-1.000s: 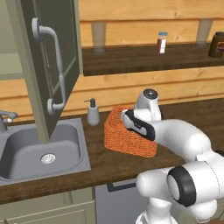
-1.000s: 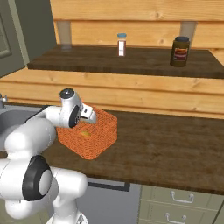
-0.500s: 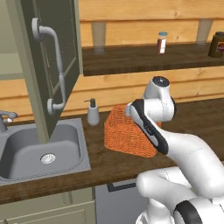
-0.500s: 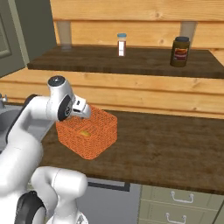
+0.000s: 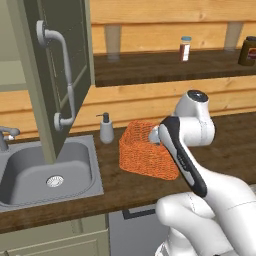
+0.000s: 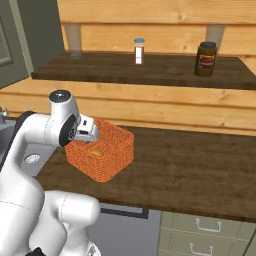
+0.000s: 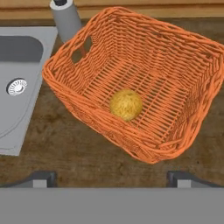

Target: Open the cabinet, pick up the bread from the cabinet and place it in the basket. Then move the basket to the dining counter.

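Note:
The orange woven basket stands on the dark wood counter beside the sink. The bread, a small golden-brown bun, lies loose on its floor. My gripper hangs open just above the basket's near-left rim, with nothing between its fingers. In the left base view my own forearm covers the hand. The olive-grey cabinet has its door swung open over the sink, bar handle facing me. The dining counter is out of view.
A grey sink lies left of the basket, a soap dispenser between them. On the wooden shelf above stand a spice jar and a dark jar. Bare counter stretches right.
My arm has lifted the hand up and back from inside the basket. The bread stays on the basket's floor and the basket has not moved.

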Controlling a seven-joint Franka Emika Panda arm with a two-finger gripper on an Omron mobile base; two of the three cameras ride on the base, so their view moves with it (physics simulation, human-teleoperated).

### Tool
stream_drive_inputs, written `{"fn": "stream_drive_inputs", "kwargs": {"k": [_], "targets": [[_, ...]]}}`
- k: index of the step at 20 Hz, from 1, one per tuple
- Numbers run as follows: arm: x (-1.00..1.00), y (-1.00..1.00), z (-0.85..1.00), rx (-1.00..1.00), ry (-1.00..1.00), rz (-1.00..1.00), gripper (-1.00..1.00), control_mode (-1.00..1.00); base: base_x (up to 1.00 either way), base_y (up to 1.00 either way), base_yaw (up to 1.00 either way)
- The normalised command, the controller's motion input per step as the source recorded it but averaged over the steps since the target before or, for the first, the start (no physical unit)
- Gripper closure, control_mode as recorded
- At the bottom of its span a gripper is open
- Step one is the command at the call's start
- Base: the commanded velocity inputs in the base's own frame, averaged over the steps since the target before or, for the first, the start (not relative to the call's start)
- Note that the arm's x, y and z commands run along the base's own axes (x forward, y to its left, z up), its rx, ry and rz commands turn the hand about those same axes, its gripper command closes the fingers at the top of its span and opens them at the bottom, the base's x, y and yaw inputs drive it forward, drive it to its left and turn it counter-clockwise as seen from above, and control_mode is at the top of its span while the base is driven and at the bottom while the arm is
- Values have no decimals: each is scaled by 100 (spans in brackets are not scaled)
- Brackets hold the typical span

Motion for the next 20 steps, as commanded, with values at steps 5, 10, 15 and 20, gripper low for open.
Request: {"fn": "stream_drive_inputs", "kwargs": {"k": [5, 10, 15, 20], "targets": [[-2, 4, 1, -3, 9, 11, -100, -100, 0, 0, 0], [41, 7, -22, -15, 6, 6, -100, -100, 0, 0, 0], [80, 2, -49, -9, 0, 1, -100, -100, 0, 0, 0], [41, 2, -52, -1, 0, 0, -100, -100, 0, 0, 0]]}}
